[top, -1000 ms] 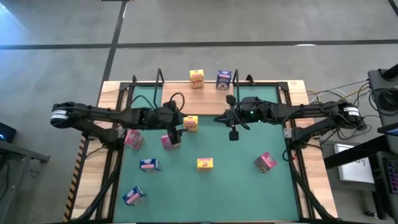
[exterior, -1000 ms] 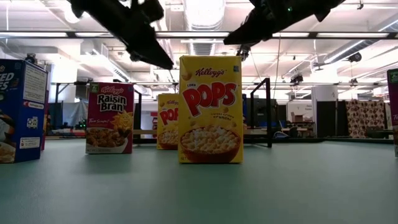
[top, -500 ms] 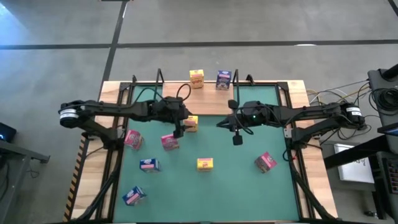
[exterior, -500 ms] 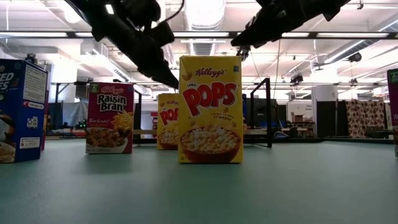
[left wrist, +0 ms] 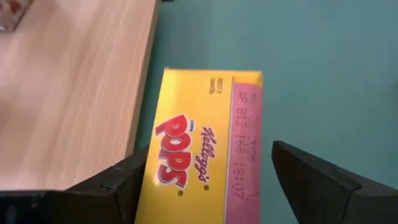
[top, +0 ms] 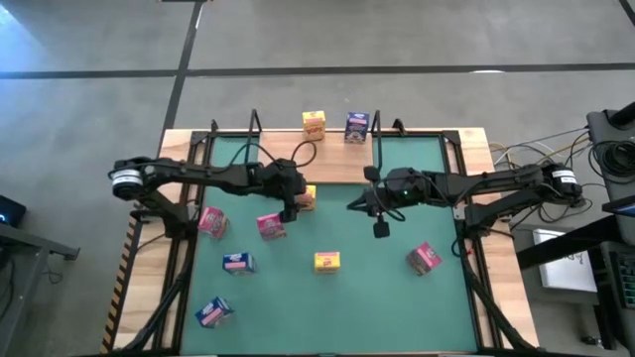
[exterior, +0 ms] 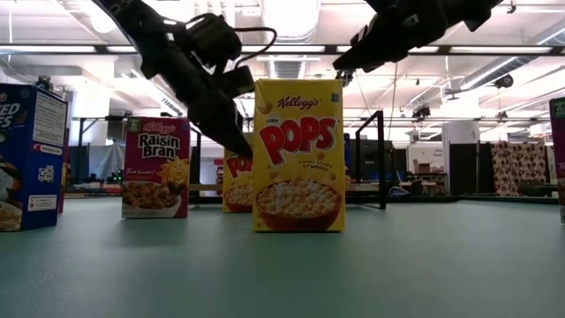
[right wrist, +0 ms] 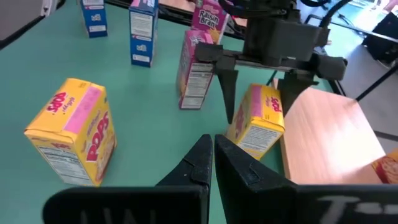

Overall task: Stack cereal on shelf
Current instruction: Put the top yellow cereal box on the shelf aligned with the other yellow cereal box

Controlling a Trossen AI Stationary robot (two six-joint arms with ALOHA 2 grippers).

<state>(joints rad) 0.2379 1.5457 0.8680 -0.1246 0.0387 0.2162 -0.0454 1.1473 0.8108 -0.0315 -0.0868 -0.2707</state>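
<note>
My left gripper (top: 293,205) is open and points down over a yellow cereal box (left wrist: 199,124). That box stands on the green mat at the near edge of the shelf (top: 317,159), a light-wood board. One finger (left wrist: 124,180) is at the box's printed front and the other (left wrist: 311,180) is past its pink side. A yellow box (top: 314,125) and a blue box (top: 357,127) stand on the shelf's far edge. My right gripper (top: 380,228) hangs shut above the mat, right of centre, and holds nothing. My left gripper (right wrist: 259,115) comes from above, pointing down, with one finger on each side of the yellow box's upper end (right wrist: 258,99). The box stands upright on the mat. Whether the fingers touch its faces I cannot tell.
Loose on the mat are three pink boxes (top: 211,221) (top: 270,226) (top: 424,258), two blue boxes (top: 238,263) (top: 213,312) and a yellow box (top: 326,261). Black wire brackets (top: 255,124) (top: 377,124) rise at the shelf's ends. The pink box stands close to my left gripper, on its near-left side.
My left gripper has moved toward the table's right and far side, away from the pink box, and has come down around the yellow box by the shelf. My right gripper has drifted a little toward the near edge. No box has moved.
</note>
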